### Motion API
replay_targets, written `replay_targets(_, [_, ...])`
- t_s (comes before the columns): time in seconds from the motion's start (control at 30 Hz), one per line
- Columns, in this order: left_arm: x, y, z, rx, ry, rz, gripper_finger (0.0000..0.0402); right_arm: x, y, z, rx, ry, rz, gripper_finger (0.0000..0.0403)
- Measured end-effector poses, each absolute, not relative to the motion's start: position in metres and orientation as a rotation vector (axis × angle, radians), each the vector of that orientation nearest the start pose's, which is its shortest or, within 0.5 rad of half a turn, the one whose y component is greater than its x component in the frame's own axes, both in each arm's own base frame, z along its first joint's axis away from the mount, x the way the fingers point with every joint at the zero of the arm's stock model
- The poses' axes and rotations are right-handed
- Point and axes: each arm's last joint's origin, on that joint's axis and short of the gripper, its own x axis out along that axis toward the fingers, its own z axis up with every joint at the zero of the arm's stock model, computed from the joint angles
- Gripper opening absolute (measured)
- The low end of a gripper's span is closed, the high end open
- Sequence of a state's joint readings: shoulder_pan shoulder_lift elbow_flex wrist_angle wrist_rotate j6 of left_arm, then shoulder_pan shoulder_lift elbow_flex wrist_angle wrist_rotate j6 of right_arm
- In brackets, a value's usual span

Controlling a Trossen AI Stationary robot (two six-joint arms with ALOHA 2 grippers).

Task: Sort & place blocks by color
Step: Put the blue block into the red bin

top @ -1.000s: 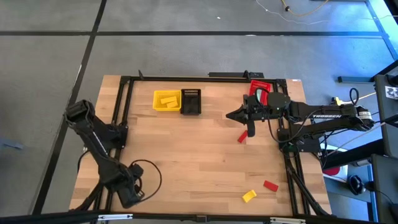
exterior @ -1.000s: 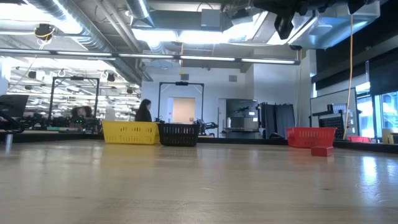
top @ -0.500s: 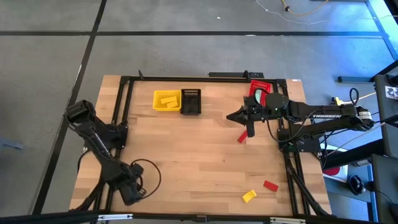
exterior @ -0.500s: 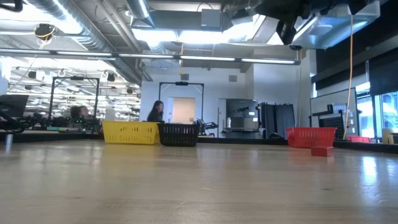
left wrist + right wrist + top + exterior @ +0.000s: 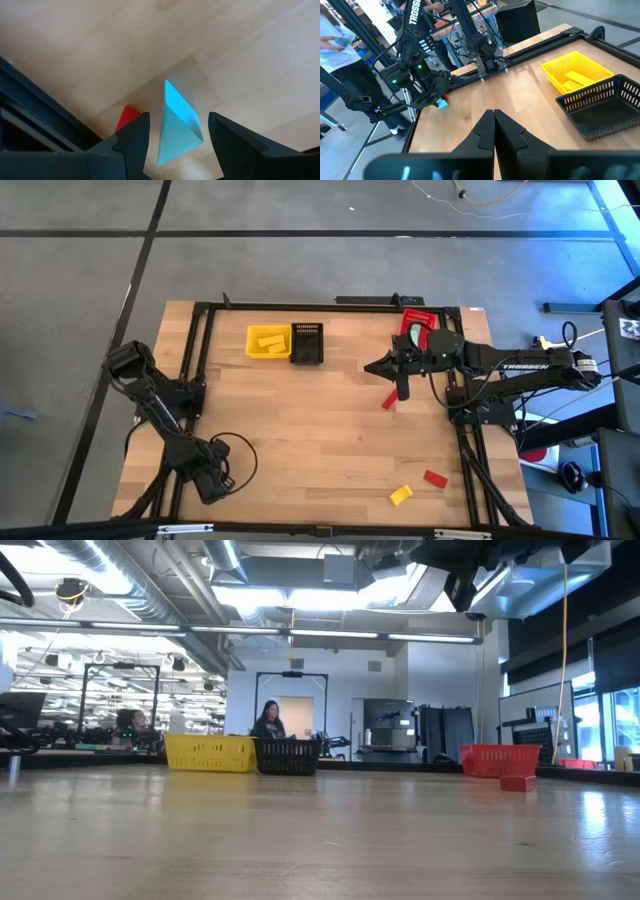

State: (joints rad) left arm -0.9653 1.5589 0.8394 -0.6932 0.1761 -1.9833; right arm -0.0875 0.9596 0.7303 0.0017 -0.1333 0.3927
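My left gripper (image 5: 212, 483) points down at the table's near left corner. In the left wrist view it (image 5: 179, 120) is open, its fingers standing on either side of a pale teal triangular block (image 5: 177, 125) with a narrow gap on each side. A red block (image 5: 128, 116) lies by one finger. My right gripper (image 5: 370, 366) is shut on nothing and hangs level above the table near the red basket (image 5: 418, 323). Loose on the wood lie a red block (image 5: 390, 401), another red block (image 5: 434, 478) and a yellow block (image 5: 400, 495).
A yellow basket (image 5: 268, 340) holding yellow blocks and a black basket (image 5: 307, 343) stand side by side at the far edge. The black frame rails (image 5: 200, 360) run along the table's sides. Bare wood spreads across the middle. A person walks in the room beyond the table.
My left gripper has come down toward the table at the near left corner, its fingers just as far apart as before. My right arm has kept still.
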Motion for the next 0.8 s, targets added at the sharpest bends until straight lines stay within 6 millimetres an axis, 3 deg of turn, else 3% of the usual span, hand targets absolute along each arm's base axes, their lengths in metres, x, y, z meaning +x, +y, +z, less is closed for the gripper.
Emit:
replay_targets(0.37, [0.143, -0.217, 0.149, -0.976, 1.609, 0.705, 0.0195, 0.214, -0.015, 0.301, 0.413, 0.232, 0.001, 0.0000])
replay_targets(0.8, [0.146, -0.223, 0.142, -0.970, 1.632, 0.648, 0.0189, 0.214, -0.015, 0.301, 0.410, 0.232, 0.001, 0.0000])
